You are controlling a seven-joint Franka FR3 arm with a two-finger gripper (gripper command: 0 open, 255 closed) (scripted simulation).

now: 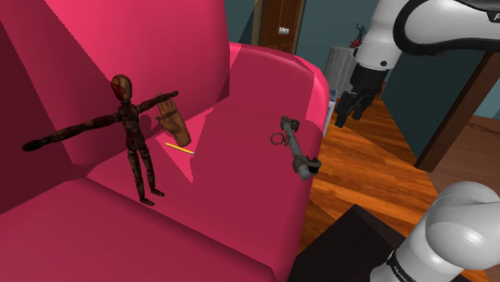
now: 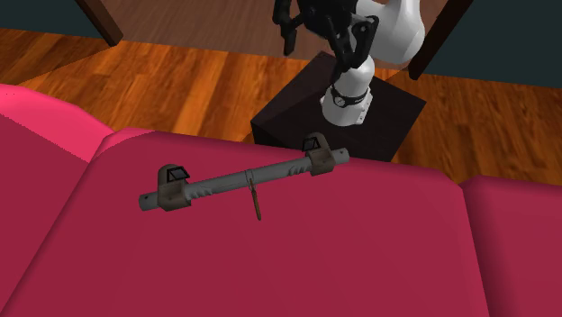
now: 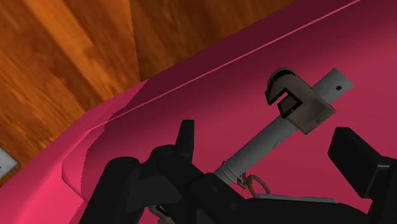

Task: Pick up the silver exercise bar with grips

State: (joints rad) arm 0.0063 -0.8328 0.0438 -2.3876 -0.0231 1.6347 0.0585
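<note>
One grey metal exercise bar with two clamp grips [image 1: 293, 147] lies along the pink sofa's [image 1: 240, 208] edge; we see the black pincer [image 1: 350, 108] apart, off that edge. Second exterior view: the bar hugs the sofa's edge nearest the stand. Wrist view: fingers spread, empty, the bar beyond them.

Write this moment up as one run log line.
stage: before grasp | gripper: in the air, apart from bar | fingers: open | bar: lying on pink sofa, not held

Pink sofa [image 2: 315, 257] (plain), grey bar [image 2: 236, 178]
</note>
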